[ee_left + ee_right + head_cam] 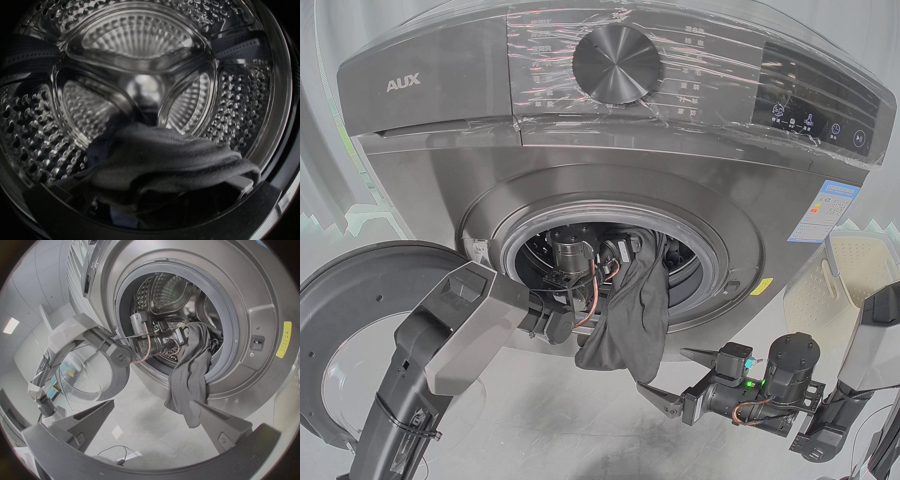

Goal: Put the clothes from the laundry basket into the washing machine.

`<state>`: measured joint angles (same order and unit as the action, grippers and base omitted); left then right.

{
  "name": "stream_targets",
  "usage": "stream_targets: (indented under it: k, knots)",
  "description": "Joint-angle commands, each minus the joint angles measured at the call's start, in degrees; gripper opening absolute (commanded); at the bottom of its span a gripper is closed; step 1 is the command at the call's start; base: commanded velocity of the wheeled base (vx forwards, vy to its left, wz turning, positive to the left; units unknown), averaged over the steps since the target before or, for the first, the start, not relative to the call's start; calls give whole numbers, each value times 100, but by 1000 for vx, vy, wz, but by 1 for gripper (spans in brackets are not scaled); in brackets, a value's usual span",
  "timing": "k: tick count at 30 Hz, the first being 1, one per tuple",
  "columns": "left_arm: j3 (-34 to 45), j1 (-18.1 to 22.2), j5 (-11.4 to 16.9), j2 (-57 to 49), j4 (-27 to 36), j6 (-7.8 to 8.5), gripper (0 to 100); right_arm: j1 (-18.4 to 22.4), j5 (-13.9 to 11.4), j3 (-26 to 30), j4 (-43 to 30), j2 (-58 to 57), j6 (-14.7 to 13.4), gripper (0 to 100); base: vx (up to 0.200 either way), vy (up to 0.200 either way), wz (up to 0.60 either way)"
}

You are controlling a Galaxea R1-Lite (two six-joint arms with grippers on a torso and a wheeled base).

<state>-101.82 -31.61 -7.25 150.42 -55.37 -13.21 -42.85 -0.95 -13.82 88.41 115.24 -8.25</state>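
The grey washing machine (737, 206) stands with its door (337, 300) swung open to the left. A dark grey garment (634, 312) hangs over the lower rim of the opening, part inside the drum (137, 40), part dangling toward the floor. My left arm's wrist (575, 250) is inside the opening, and the garment (190, 377) drapes over the gripper end and hides it. From the left wrist view the cloth (165, 162) lies bunched across the drum's mouth. My right gripper (665, 372) is open and holds nothing, low in front of the machine, just below the garment's hanging tip (150, 402).
The cream perforated laundry basket (844, 281) stands to the right of the machine, beside my right arm. The open door takes up the space on the left. A thin cable (115, 452) lies on the grey floor below the right gripper.
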Motion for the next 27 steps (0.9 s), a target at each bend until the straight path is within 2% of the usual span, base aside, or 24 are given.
stream_targets:
  k: [1,6,12,15,24,25,27]
  knots:
    - [1305,-170,49,-1023,299,-6,100,22,-2,11,1,-10,8,100,0,0,0]
    - [2184,-302,260,-1428,360,56,100,22,-2,11,1,-54,8,100,0,0,0]
    - [2772,-478,506,-1542,422,284,100,14,-2,11,-8,-54,8,100,0,0,0]
    - [2834,-486,532,-1340,404,407,100,14,-2,11,-8,-63,8,100,0,0,0]
    - [2368,-478,620,-698,404,407,100,14,-2,-6,1,-54,8,100,0,0,0]
    - [2271,-469,620,-637,422,399,0,14,-2,-15,1,-45,8,100,0,0,0]
    - [2122,-451,620,-531,439,399,0,-4,-2,-15,1,-45,8,100,0,0,0]
